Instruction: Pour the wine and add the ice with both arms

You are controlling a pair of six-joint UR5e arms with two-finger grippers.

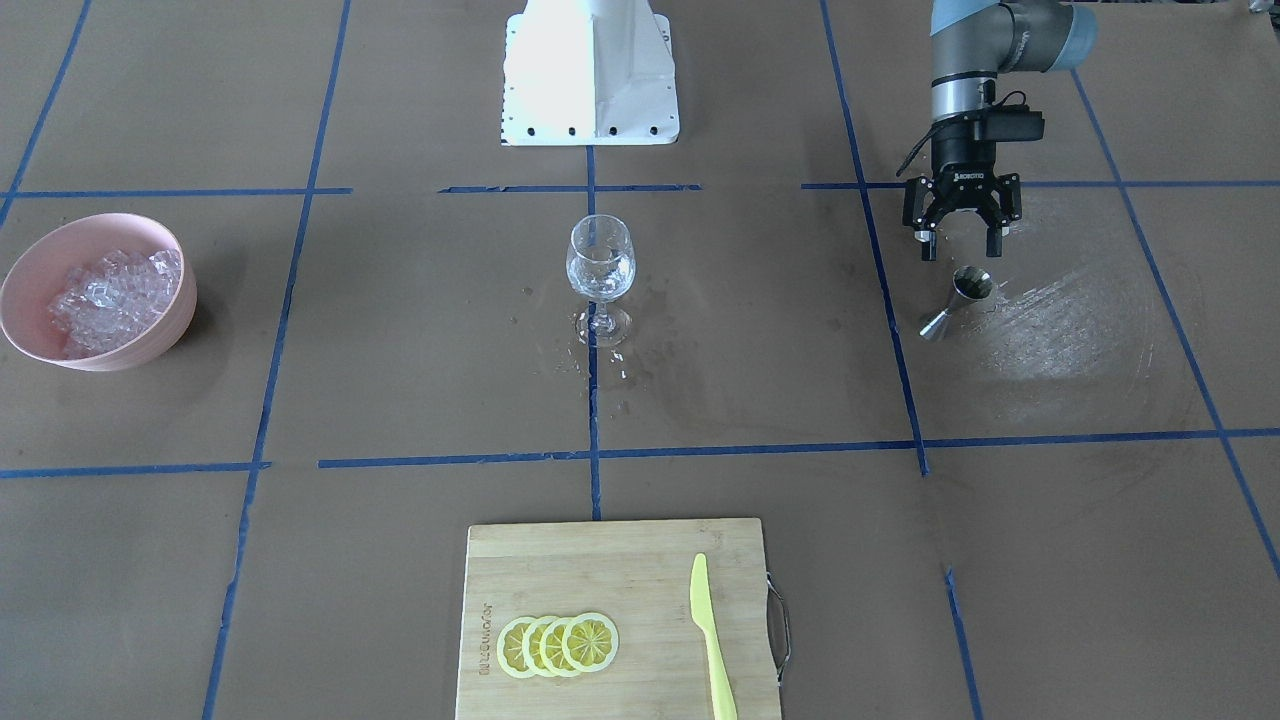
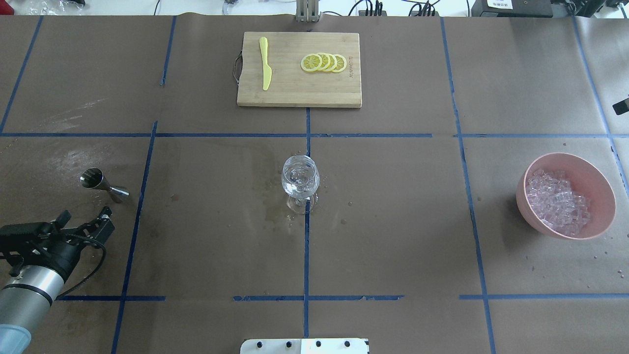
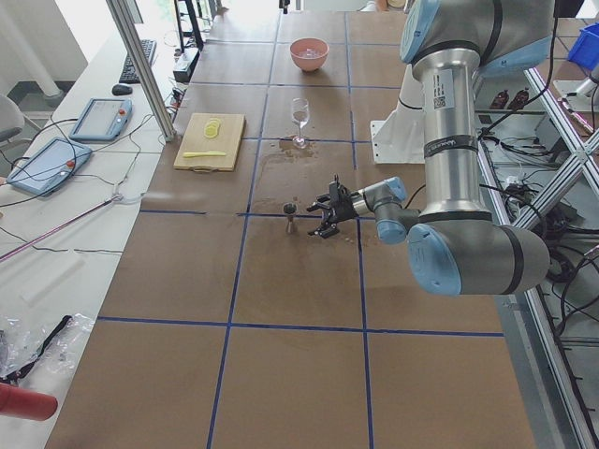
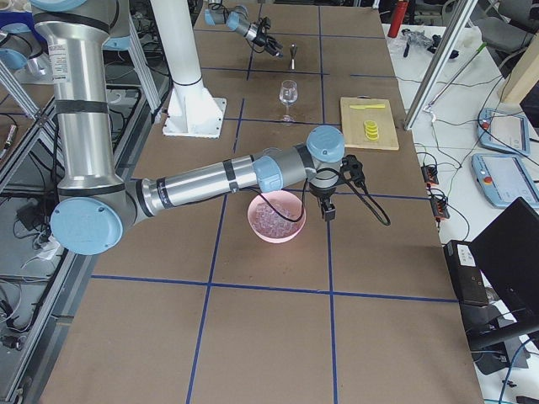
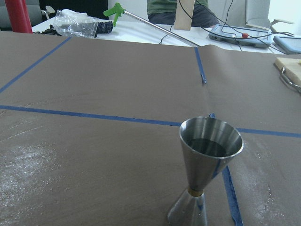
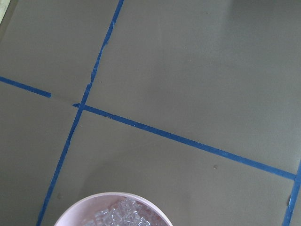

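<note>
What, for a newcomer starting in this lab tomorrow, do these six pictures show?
A robot with two arms works at a paper-covered table. Six cameras caught one moment: one facing the robot, one over its shoulders, one at each table end, one on each wrist. Mid-table stands a stemmed glass, with wet spots around its foot. A pink bowl holds the ice. A wooden board carries lemon slices and a yellow knife. The left tool is open and empty, close to a metal measuring cup, which shows in the left wrist picture. The right tool hangs near the bowl; it is open too.
</note>
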